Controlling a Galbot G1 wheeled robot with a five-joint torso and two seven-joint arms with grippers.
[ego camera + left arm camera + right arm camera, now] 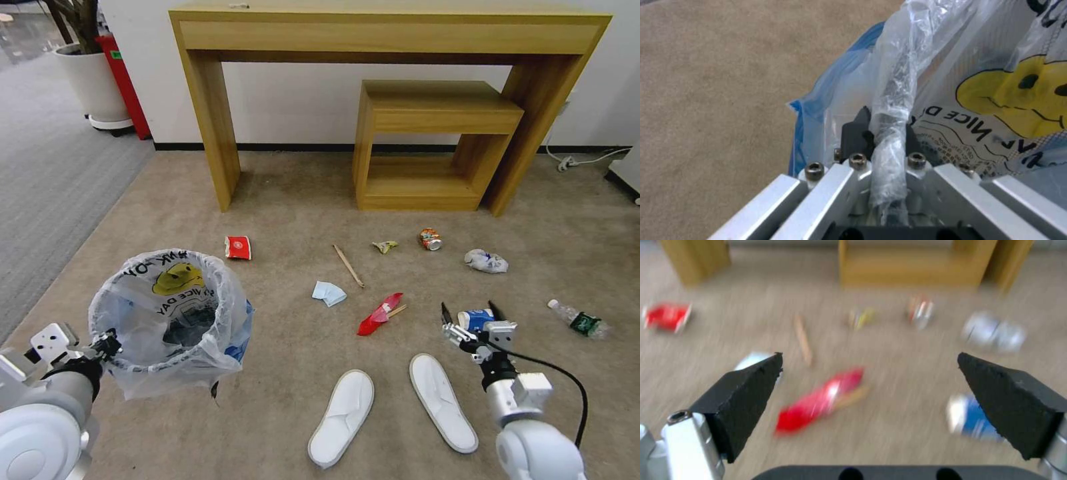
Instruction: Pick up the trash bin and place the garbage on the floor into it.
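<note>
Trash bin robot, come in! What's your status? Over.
Left gripper shut on trash bin rim. Right gripper open above paper cup. Nothing blocking.

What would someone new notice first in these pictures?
The trash bin in its crinkly bag, held up at the rim by the left gripper, near left. Litter dots the beige carpet, with two white slippers nearest, and the open right gripper hovers over a blue-white paper cup.

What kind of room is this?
Probably an office or lobby corner: beige carpet, a wooden console table against a white wall, and a potted plant beside a flat-sided red box or panel.
</note>
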